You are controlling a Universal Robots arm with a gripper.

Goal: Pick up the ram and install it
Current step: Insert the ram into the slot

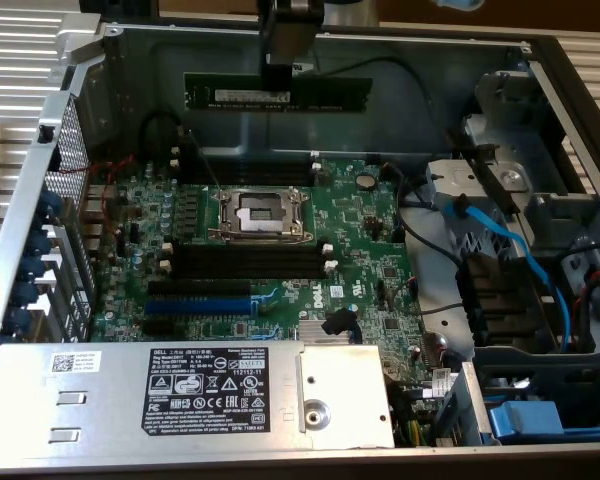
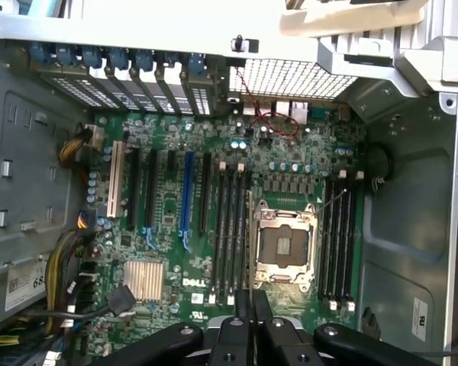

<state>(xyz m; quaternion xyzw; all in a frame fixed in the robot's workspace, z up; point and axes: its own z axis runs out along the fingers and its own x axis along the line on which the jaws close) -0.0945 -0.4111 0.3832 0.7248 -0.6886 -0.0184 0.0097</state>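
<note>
My gripper [image 1: 278, 72] hangs at the back of the open computer case, shut on the ram [image 1: 330, 92]. The ram is a long dark-green stick with a white label, held level and lengthwise above the motherboard [image 1: 360, 230]. In the wrist view the ram [image 2: 249, 244] appears edge-on as a thin line rising from between the black fingers [image 2: 238, 305], beside the CPU socket [image 2: 281, 244]. Long black slots with white end clips lie on both sides of the socket [image 1: 260, 212]: one bank [image 1: 245, 262] nearer the front, another [image 1: 245, 172] nearer the back. All of these slots look unfilled.
A blue slot [image 1: 205, 300] and black card slots sit toward the exterior view's left. A grey power-supply box [image 1: 180, 390] spans the front. Blue cables [image 1: 500, 240] and a drive cage [image 1: 540, 330] crowd the exterior view's right. A heatsink [image 1: 325, 335] stands near the front.
</note>
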